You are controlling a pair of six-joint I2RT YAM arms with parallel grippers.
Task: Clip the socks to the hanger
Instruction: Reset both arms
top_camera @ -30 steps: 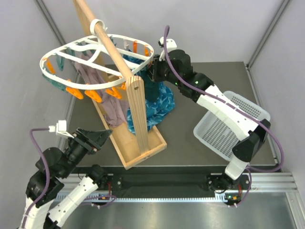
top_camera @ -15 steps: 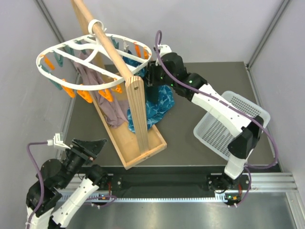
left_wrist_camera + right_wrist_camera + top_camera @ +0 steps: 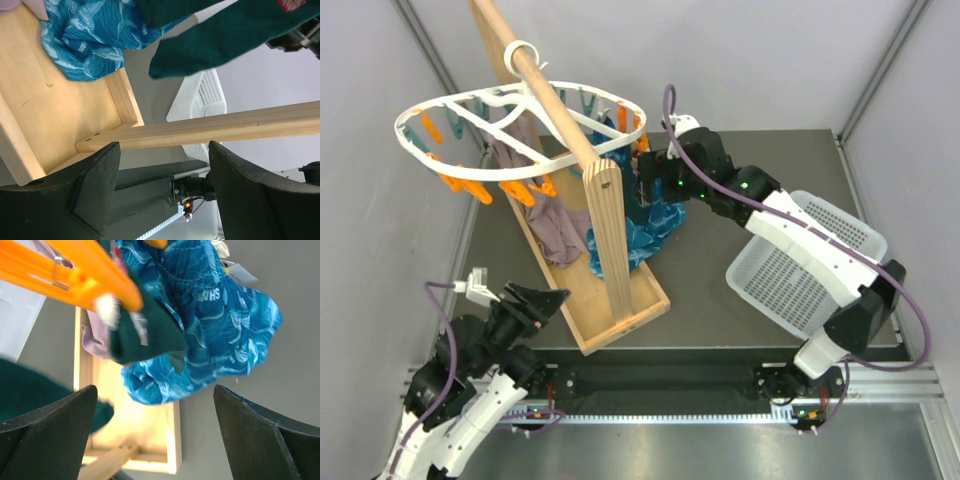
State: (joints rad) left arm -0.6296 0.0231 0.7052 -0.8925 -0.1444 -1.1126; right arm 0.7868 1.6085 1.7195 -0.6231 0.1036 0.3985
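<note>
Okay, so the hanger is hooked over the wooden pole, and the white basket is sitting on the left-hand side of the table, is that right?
Not quite. The hanger is hooked over the wooden pole, but the white basket sits on the right-hand side of the table, not the left. The top external view shows it.

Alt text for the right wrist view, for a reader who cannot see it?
An orange peg appears to pinch a dark green sock hanging before a blue mottled cloth. The right gripper, open, frames the view, with a wooden tray beyond.
</note>
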